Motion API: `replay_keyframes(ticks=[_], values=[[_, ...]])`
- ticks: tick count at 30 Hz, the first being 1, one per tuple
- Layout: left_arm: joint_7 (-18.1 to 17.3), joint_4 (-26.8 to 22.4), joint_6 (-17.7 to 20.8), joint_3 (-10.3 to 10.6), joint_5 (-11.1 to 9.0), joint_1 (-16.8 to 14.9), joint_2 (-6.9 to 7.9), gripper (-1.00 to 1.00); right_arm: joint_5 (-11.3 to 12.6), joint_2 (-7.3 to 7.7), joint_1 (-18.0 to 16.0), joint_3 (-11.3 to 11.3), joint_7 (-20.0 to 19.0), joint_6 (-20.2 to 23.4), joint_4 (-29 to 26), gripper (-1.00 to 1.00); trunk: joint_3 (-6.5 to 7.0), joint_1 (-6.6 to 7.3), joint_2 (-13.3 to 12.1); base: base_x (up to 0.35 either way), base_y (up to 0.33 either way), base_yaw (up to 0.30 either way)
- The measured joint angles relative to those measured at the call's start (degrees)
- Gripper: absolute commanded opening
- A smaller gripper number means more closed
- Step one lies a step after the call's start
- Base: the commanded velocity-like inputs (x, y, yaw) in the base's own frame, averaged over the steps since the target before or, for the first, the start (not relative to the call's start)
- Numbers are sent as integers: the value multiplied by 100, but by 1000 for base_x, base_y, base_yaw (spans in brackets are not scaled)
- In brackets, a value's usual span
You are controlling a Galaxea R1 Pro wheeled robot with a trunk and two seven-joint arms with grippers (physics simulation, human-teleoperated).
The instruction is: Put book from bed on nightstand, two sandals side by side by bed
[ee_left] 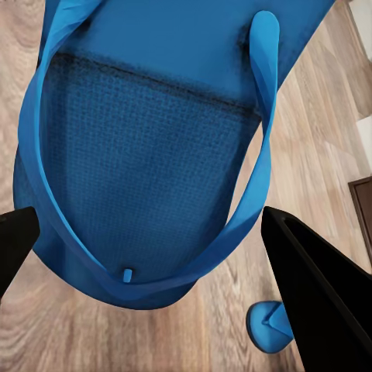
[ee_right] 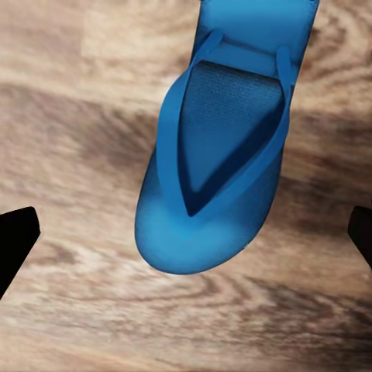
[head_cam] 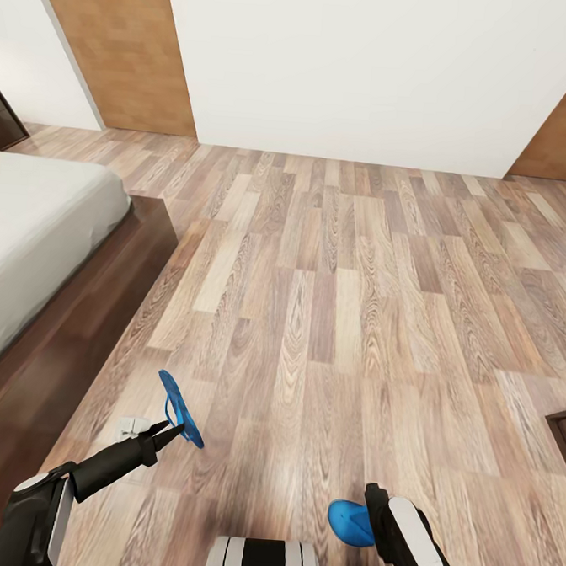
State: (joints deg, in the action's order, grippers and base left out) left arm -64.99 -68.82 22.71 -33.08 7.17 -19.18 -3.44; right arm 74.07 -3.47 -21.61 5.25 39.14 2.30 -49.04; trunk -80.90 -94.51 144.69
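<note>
The left gripper (head_cam: 171, 430) holds one blue sandal (head_cam: 179, 409) raised over the plank floor (head_cam: 341, 304), just off the bed's (head_cam: 41, 241) dark frame. In the left wrist view that sandal (ee_left: 147, 155) hangs between jaws that look spread, so I cannot tell how firmly they grip it. The second sandal (head_cam: 351, 522) is farther from the bed, beside the right arm; in the right wrist view it (ee_right: 221, 147) lies between wide-apart jaws of the right gripper (ee_right: 186, 232), which do not touch it.
</note>
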Motion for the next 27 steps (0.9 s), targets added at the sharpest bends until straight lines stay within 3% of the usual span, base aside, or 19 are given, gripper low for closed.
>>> replay_keyframes(ticks=[23,27], values=[[-3,0,0,-9,0,0,0,-100,0,1,0,0,0,0,0,100,0,-1,0,37,0,0],[0,0,-1,-9,0,0,0,-100,0,1,0,0,0,0,0,100,-88,-12,5,0,0,0]])
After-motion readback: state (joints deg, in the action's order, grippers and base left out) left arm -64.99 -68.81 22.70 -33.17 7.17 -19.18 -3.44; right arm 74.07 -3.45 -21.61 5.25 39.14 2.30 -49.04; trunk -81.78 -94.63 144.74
